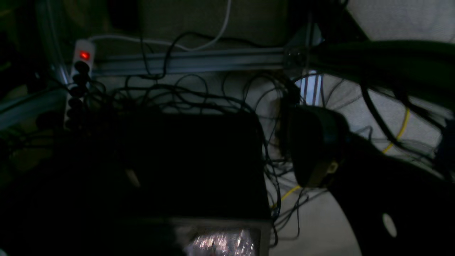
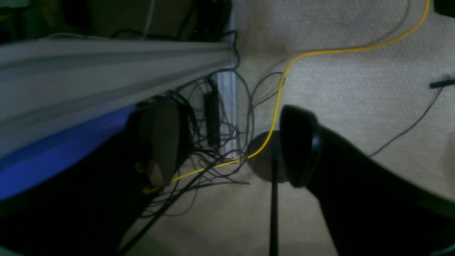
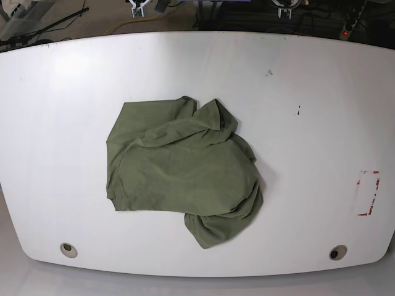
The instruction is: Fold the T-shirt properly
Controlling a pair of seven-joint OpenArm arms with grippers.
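Note:
The olive-green T-shirt [image 3: 182, 169] lies crumpled on the white table [image 3: 308, 123], a little left of centre, with folds bunched at its top and lower right. Both gripper tips show at the top edge of the base view. My left gripper [image 1: 227, 174] hangs off the table over a dark floor with cables; its right finger [image 1: 312, 153] is plain, the left one barely shows in shadow, and they stand apart. My right gripper [image 2: 227, 167] also hangs over the floor, its fingers [image 2: 302, 149] wide apart and empty. The T-shirt is not in either wrist view.
The table has a round hole near each front corner [image 3: 68, 250] [image 3: 337, 252] and a red tape mark [image 3: 369, 193] at the right. Under the table are a power strip with a red light [image 1: 84, 55], tangled black cables, a yellow cable [image 2: 280, 89] and aluminium frame bars [image 1: 192, 62].

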